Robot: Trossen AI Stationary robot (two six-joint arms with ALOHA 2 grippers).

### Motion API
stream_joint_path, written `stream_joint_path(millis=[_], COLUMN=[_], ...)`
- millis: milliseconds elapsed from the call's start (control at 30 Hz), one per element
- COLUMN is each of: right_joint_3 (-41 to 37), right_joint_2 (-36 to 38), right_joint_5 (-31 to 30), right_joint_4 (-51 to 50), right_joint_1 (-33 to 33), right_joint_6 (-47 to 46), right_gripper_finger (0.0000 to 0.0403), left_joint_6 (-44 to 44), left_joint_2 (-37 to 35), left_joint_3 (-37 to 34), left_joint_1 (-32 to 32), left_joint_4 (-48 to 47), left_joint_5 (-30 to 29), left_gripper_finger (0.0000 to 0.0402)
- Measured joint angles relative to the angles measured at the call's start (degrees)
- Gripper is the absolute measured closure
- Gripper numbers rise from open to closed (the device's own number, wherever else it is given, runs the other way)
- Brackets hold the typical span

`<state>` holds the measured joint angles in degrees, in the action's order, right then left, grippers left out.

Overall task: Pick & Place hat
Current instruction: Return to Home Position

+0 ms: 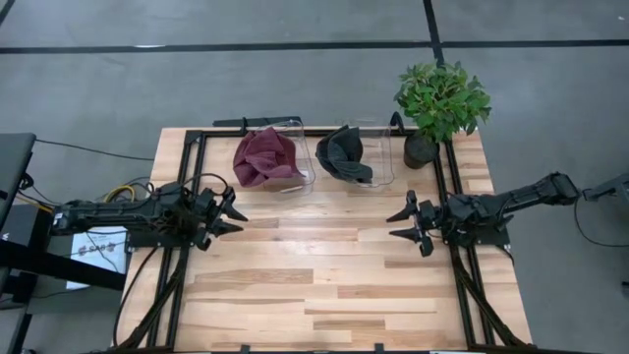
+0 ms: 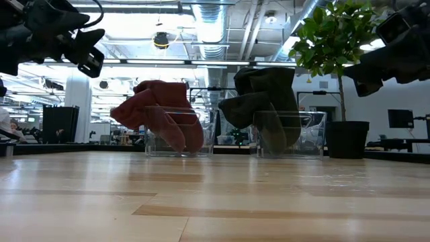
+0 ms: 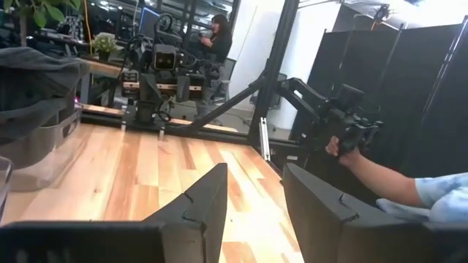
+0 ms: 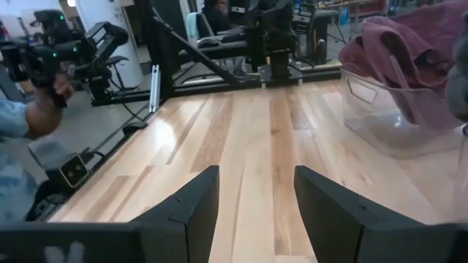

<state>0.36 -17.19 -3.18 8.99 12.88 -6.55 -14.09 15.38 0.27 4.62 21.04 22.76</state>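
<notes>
1. Black fingers of the left gripper point(image 1: 236, 219) stand partly open with nothing between them, above bare wood at the table's left side. The right gripper point(image 1: 393, 226) mirrors it at the right side, also partly open and empty.
2. By the look of it, little can go wrong with the caps themselves; the risk lies in how the arms draw back. A swing toward the far edge could clip the left bin point(image 1: 307, 169) or the right bin point(image 1: 390, 165). Both are clear and probably light enough to slide or tip.
3. The right arm lies near the potted plant point(image 1: 442, 98), so a wide elbow could brush its leaves or knock the pot.
4. A person's hand point(image 3: 338, 146) holds a device beside the table, and a fast arm should keep clear of it.
5. The red caps point(image 1: 263, 157) lie crumpled in the left bin, heaped above its rim, and single caps cannot be told apart. Cloth piled this high could spill if jolted.
6. The black cap point(image 1: 344, 155) sits folded in the right bin, also overtopping the rim.
</notes>
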Motion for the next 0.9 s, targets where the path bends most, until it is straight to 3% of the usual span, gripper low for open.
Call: stream_joint_path(millis=[900], right_joint_3=[-0.04], right_joint_2=[0.00], right_joint_5=[0.00], right_joint_4=[0.03], right_joint_1=[0.09], right_joint_6=[-1.02], right_gripper_finger=[0.0234], left_joint_6=[0.09], left_joint_2=[0.00], left_joint_3=[0.07], left_joint_1=[-0.04], left_joint_4=[0.04], left_joint_5=[0.00], left_gripper_finger=[0.0270])
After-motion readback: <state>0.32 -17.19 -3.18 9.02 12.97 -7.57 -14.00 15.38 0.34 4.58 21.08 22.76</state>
